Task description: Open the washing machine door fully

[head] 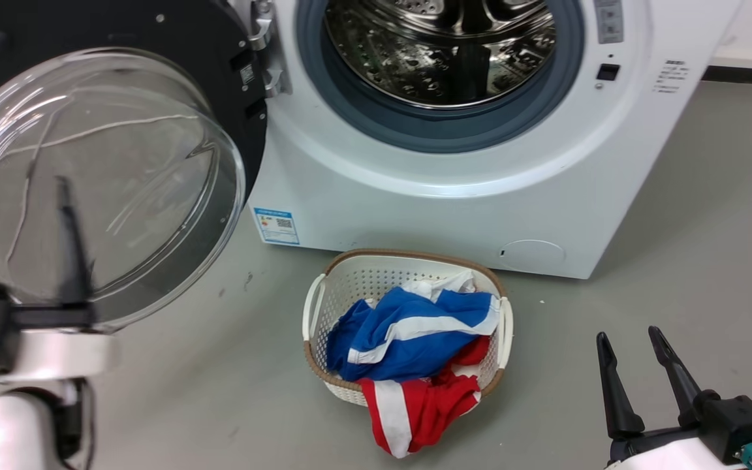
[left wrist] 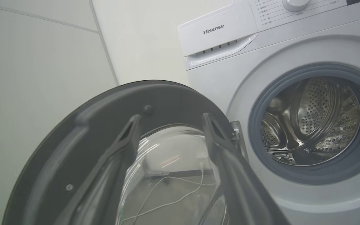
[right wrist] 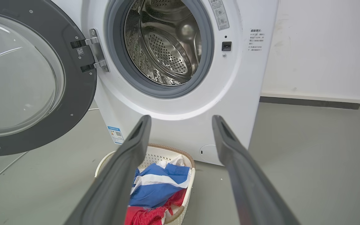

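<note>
a white basket (head: 363, 277) on the floor (head: 676, 228), just before the washer (head: 448, 209), holds a blue cloth (head: 402, 333) over a red cloth (head: 428, 405) that spills over its near rim. the steel drum (head: 441, 46) shows inside the grey gasket (head: 363, 111). the door (head: 173, 39) hangs on its hinge (head: 265, 59) at the washer's left, swung wide, its glass bowl (head: 102, 183) bulging outward. the left gripper (head: 20, 202) points up in front of the bowl, fingers spread and holding nothing; i cannot tell if they touch the glass. the right gripper (head: 629, 333) sits low, right of the basket, fingers apart and empty. a white cable (head: 121, 126) shows through the bowl.
</note>
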Motion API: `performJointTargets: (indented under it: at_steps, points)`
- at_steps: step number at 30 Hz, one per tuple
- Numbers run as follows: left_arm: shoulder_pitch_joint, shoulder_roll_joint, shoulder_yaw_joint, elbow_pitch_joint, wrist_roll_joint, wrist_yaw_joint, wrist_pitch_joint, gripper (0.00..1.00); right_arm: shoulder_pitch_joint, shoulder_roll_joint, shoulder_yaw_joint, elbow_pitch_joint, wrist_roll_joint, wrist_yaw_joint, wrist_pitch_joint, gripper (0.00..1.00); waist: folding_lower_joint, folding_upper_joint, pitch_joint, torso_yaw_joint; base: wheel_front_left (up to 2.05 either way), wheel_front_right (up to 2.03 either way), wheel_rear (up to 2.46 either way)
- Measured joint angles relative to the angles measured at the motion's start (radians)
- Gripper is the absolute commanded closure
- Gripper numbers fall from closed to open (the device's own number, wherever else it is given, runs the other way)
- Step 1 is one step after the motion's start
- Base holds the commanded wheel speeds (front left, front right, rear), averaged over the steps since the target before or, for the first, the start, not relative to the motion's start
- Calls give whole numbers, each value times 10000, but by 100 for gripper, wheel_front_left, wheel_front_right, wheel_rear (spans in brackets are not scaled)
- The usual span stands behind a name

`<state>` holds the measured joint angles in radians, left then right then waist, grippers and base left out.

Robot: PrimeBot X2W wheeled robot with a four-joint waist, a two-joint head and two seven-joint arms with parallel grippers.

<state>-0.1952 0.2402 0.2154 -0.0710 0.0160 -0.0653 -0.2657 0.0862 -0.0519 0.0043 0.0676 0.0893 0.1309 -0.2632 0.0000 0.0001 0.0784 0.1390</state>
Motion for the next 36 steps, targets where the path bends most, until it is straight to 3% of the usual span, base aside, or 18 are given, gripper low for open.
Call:
performJointTargets:
  at_steps: [8,16,23,36]
  points:
    - [447,-732,-1231,-330,-19,-142,0,0,26,2,-52,-554,-84,0,0,0,0,0,-203,-516,0,0,0]
    - [1124,-1279,-1664,199,-205,35,0,0,247,2,-282,-1429,-295,0,0,0,0,0,-413,-986,0,0,0]
    - [1730,-1530,-1962,805,-395,125,0,0,614,2,-535,-1975,-378,0,0,0,0,0,-652,-1138,0,0,0]
    - [2604,-1743,-2243,1386,-752,125,0,0,1114,4,-525,-1866,-270,0,0,0,0,0,-879,-1257,0,0,0]
